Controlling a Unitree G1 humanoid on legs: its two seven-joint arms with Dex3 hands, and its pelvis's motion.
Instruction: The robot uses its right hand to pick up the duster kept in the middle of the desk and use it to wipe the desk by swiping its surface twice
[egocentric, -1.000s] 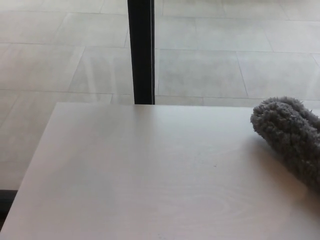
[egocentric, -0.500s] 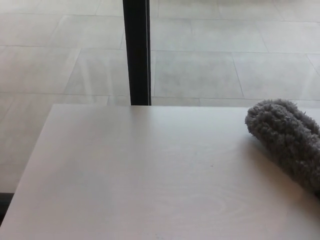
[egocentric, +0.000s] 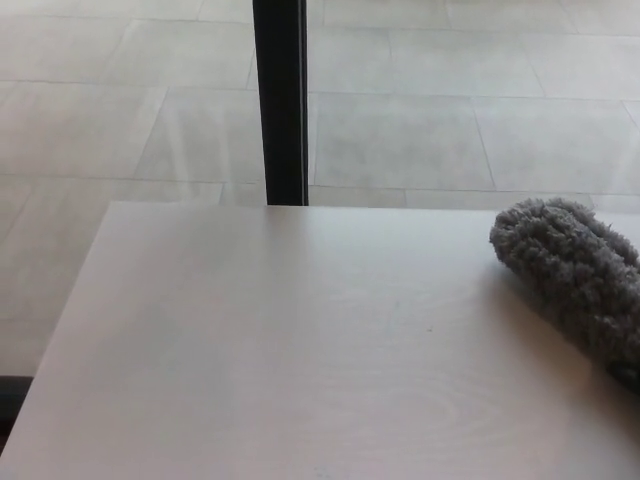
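Change since earlier: the whole picture sits a little differently than it did half a second ago, the black post having slid slightly right while the duster's far tip holds about the same spot; that reads as the head camera shifting, and no real move of the duster can be told from it.
Duster: the grey fluffy duster (egocentric: 575, 280) lies at the right side of the desk, its rounded tip toward the far edge and its body running off the right border of the picture toward the near side.
Contact: its fibres rest on the desk top, which suits wiping; a flat, low lie puts the most pile against the surface.
Desk: the pale wood desk (egocentric: 280, 350) fills the near part of the view, its far edge straight across the middle and its left half bare.
Right hand: not in view; whether it holds the duster's hidden end beyond the right border cannot be told.
Left hand: not in view.
Background: a black post (egocentric: 280, 100) stands upright beyond the far edge, with a tiled floor (egocentric: 420, 130) behind it.
Step, as a judgement: the angled lie alone does not settle what stage the dusting is at, and which swipe this might be cannot be told.
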